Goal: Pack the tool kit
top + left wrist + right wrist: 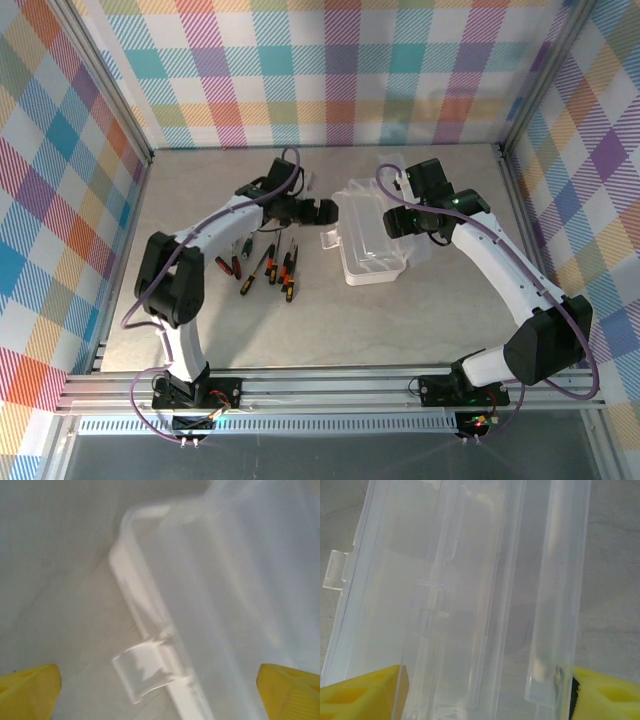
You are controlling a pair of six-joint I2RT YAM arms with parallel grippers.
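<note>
The translucent white rectangular plastic box (372,250) sits mid-counter (450,320) beside loose red- and orange-handled screwdrivers (268,268), the right end effector (398,221) straddling its wall, probably to steady it, grip unclear, while the left end effector (324,212) hovers wide open, empty, by its latch.
</note>
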